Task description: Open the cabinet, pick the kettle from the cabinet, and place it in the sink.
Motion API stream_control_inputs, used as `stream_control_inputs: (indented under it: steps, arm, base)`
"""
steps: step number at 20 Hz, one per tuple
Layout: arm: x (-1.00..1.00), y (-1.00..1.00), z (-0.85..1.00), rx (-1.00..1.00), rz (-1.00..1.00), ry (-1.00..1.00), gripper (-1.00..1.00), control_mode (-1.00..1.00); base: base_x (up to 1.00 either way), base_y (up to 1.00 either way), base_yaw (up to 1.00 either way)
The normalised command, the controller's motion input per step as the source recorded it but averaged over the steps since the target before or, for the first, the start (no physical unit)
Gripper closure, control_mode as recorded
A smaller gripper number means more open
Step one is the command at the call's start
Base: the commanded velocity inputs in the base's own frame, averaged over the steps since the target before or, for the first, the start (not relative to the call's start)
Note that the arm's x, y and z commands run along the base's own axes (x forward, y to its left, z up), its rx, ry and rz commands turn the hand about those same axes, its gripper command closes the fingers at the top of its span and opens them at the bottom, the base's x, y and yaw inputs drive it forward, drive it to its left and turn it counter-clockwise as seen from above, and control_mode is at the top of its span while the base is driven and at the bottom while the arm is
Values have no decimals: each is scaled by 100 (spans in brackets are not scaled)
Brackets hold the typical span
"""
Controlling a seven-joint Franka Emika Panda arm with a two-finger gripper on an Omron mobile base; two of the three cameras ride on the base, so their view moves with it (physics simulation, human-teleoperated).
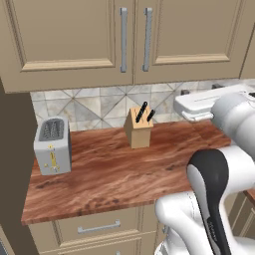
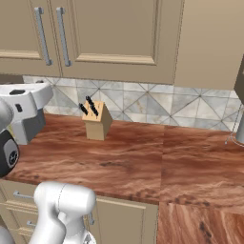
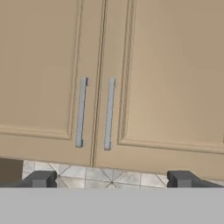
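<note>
Two grey bar handles stand upright at the centre of the hand view on the shut cabinet — straight ahead of the gripper, jaws wide and empty — the kettle presumably behind the doors.

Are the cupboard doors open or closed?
Closed. Both doors of the cabinet sit flat, edges meeting, handles side by side.
</note>
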Motion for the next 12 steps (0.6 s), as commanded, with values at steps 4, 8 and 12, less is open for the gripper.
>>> stream_control_inputs:
  steps: [4, 8, 12]
  arm:
    - [1, 0, 10, 0, 0, -18, -100, -100]
    - [1, 0, 4, 0, 0, -13, -100, -100]
    - [7, 0, 0, 0, 0, -13, -100, -100]
  base:
    - [0, 0, 0]
    - [0, 0, 0]
    - [0, 0, 0]
